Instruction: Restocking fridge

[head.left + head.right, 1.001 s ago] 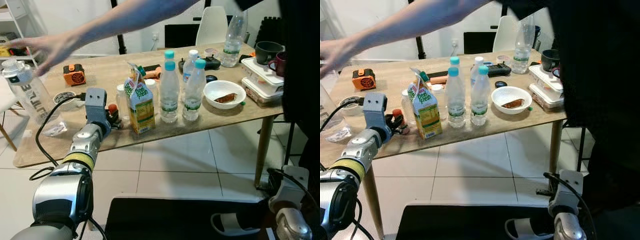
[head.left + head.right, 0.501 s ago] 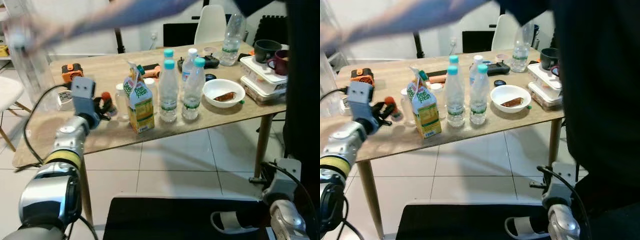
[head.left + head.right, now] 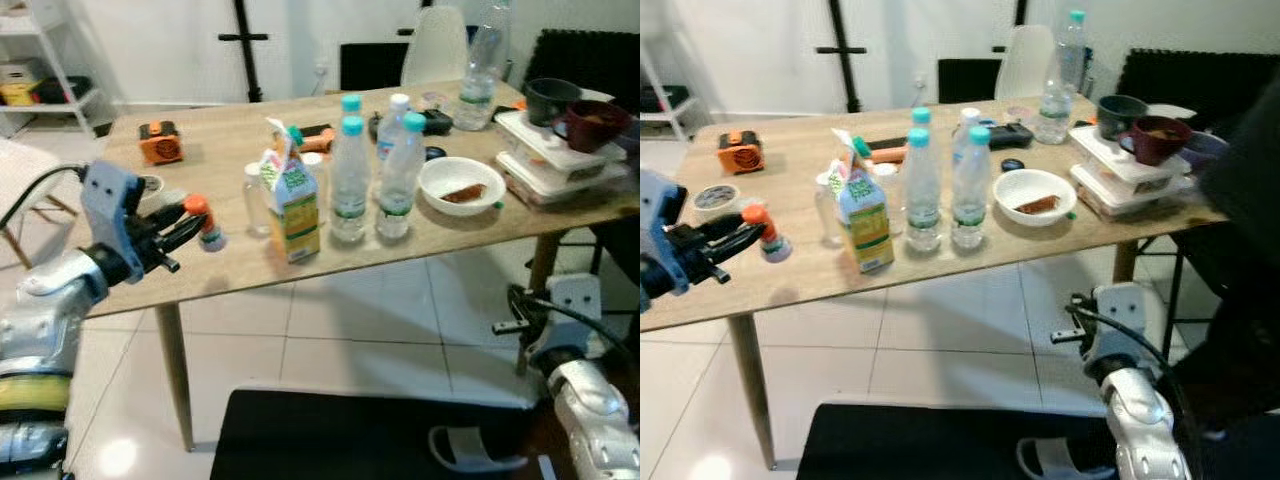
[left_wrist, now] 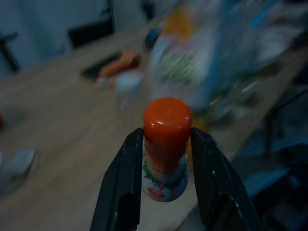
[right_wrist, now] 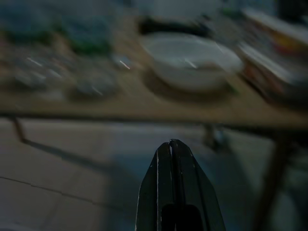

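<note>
- Left eye view: left gripper at left-centre of frame, fingers clamped on small orange-capped bottle, held tilted above the near-left part of the wooden table. Juice carton mid-frame; four water bottles just right of it; white bowl further right. Orange device upper left on the table.
- Right eye view: same layout; right arm low at lower right, off the table; stacked containers with a dark red bowl at upper right.
- Left wrist view: black fingers pinch the bottle just under its cap, label below.
- Right wrist view: right gripper at bottom centre, fingers pressed together, holding nothing; blurred bowl and table above.
</note>
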Available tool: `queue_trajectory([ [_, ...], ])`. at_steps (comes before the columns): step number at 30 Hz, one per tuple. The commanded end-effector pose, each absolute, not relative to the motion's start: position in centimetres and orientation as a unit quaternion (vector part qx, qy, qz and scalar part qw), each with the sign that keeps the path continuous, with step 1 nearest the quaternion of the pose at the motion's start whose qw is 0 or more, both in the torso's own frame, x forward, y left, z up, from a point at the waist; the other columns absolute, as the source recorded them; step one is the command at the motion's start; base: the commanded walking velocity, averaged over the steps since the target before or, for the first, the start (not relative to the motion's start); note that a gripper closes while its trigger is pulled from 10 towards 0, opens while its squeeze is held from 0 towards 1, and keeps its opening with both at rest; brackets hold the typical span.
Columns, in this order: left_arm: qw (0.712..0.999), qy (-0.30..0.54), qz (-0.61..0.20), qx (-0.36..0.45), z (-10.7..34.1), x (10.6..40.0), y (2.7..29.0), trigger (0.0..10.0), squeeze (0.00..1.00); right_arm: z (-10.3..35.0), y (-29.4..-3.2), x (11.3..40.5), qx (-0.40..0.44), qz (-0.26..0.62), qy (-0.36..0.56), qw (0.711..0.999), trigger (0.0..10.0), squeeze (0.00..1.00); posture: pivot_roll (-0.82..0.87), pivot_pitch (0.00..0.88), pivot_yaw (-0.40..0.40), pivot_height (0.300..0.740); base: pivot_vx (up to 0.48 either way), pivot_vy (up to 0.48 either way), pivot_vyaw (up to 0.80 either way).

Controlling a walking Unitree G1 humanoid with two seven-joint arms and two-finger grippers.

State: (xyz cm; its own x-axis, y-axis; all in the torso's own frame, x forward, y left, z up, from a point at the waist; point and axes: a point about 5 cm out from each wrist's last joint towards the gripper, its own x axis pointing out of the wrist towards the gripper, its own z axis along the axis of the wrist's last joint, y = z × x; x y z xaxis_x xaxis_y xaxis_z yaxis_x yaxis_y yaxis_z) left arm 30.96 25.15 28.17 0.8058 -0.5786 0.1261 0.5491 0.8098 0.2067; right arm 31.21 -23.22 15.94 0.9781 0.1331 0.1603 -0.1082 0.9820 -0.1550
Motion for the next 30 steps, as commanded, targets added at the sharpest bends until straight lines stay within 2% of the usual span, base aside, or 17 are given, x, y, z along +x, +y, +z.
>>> queue_trajectory([
  [1, 0.935, -0.104, -0.330, 0.073, 29.5, 30.2, 23.6, 10.0, 0.00, 16.2, -23.5, 31.2, -0.074, 0.068, -0.081, 0.992, 10.0, 0.00, -0.03, 0.135, 0.022, 0.740, 0.000, 0.000, 0.00],
  [2, 0.922, -0.124, -0.362, 0.053, 30.5, 29.7, 21.4, 10.0, 0.00, 17.2, -23.5, 31.4, -0.076, 0.072, -0.094, 0.990, 10.0, 0.00, -0.04, 0.134, 0.024, 0.740, 0.000, 0.000, 0.00],
  [6, 0.899, -0.151, -0.410, 0.031, 31.4, 30.0, 17.3, 10.0, 0.00, 18.6, -22.0, 31.3, -0.065, 0.118, -0.115, 0.984, 10.0, 0.00, -0.04, 0.132, 0.027, 0.740, 0.000, 0.000, 0.00],
  [7, 0.899, -0.151, -0.410, 0.031, 31.4, 30.0, 17.3, 10.0, 0.00, 18.6, -22.0, 31.3, -0.065, 0.118, -0.115, 0.984, 10.0, 0.00, -0.04, 0.132, 0.027, 0.740, 0.000, 0.000, 0.00],
  [10, 0.886, -0.147, -0.440, 0.008, 31.5, 30.2, 14.6, 10.0, 0.00, 19.6, -20.3, 30.8, -0.056, 0.165, -0.127, 0.976, 10.0, 0.00, -0.05, 0.134, 0.036, 0.740, 0.000, 0.000, 0.00],
  [14, 0.891, -0.107, -0.441, -0.005, 30.5, 31.8, 12.2, 10.0, 0.00, 20.9, -18.9, 30.5, -0.054, 0.190, -0.148, 0.969, 10.0, 0.00, -0.06, 0.138, 0.049, 0.740, 0.000, 0.000, 0.00],
  [23, 0.883, -0.031, -0.468, -0.008, 27.0, 32.5, 10.0, 10.0, 0.00, 22.4, -16.5, 30.0, -0.013, 0.233, -0.168, 0.958, 10.0, 0.00, -0.07, 0.145, 0.070, 0.740, 0.000, 0.000, 0.00],
  [30, 0.886, -0.025, -0.462, -0.009, 26.7, 32.7, 9.6, 10.0, 0.00, 21.1, -15.2, 29.2, -0.027, 0.289, -0.124, 0.949, 10.0, 0.00, -0.07, 0.148, 0.065, 0.740, 0.000, 0.000, 0.00],
])
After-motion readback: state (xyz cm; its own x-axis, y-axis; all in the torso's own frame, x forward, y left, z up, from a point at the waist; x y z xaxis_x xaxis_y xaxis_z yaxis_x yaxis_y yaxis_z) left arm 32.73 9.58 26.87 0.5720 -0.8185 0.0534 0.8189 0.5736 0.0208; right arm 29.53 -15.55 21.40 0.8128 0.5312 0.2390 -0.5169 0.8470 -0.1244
